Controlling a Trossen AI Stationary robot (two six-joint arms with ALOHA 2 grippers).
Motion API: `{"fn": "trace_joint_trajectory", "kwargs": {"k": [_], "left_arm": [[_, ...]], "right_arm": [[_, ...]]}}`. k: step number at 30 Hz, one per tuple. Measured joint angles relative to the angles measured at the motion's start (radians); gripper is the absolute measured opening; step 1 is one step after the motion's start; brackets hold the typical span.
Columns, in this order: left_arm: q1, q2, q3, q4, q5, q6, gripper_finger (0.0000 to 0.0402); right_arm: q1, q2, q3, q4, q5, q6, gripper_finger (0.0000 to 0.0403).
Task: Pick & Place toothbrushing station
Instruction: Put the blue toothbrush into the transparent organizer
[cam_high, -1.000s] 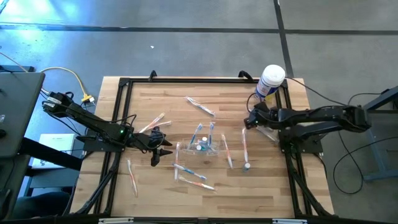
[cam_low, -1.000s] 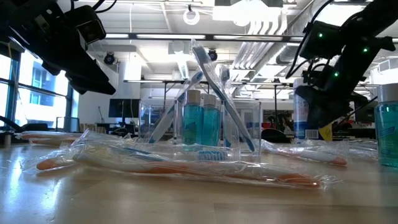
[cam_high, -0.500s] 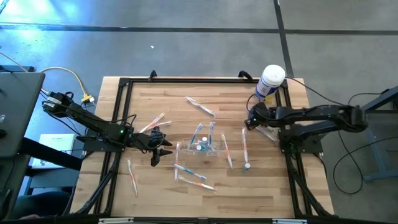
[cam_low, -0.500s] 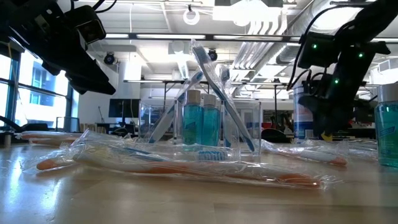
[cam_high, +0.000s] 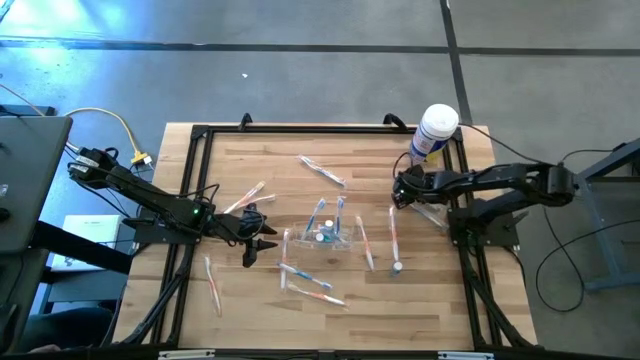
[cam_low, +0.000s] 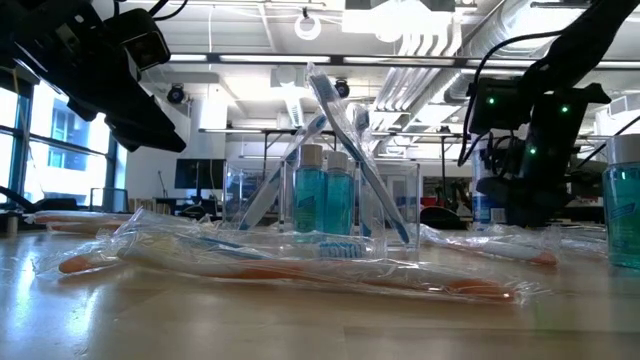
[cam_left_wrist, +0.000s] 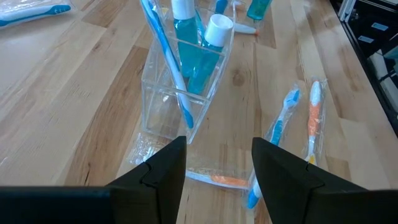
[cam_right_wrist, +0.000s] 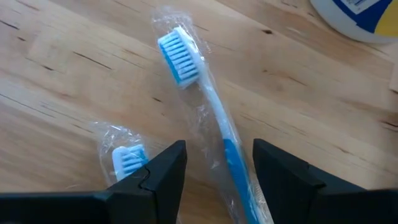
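Two dark hands, left (cam_left_wrist: 217, 171) and right (cam_right_wrist: 217, 171), fingers apart, near glassy boxy toothbrushing station (cam_high: 328, 237).

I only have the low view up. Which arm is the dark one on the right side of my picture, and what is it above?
Observer: That is the right gripper, near the white canister. It is open, straddling a wrapped blue toothbrush lying on the table.
Operator: And the one at my upper left?
Observer: The left gripper, open and holding nothing, faces the clear toothbrushing station from just short of it.
Operator: What is inside the station?
Observer: Blue bottles with white caps and a blue toothbrush leaning in it.
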Motion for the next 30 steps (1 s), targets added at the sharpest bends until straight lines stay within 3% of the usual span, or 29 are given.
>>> {"fn": "trace_joint_trajectory", "kwargs": {"k": [6,15,30], "left_arm": [[0.0,0.0,0.0,0.0,0.0,0.0,0.0177],[0.0,0.0,0.0,0.0,0.0,0.0,0.0177],[0.0,0.0,0.0,-0.002,0.0,0.014,0.0177]], "right_arm": [[0.001,0.029,0.0,0.02,-0.012,0.005,0.0139],[0.003,0.032,-0.001,0.041,-0.041,-0.007,0.0019],[0.026,-0.019,-0.01,0.056,0.002,-0.103,0.0013]]}}
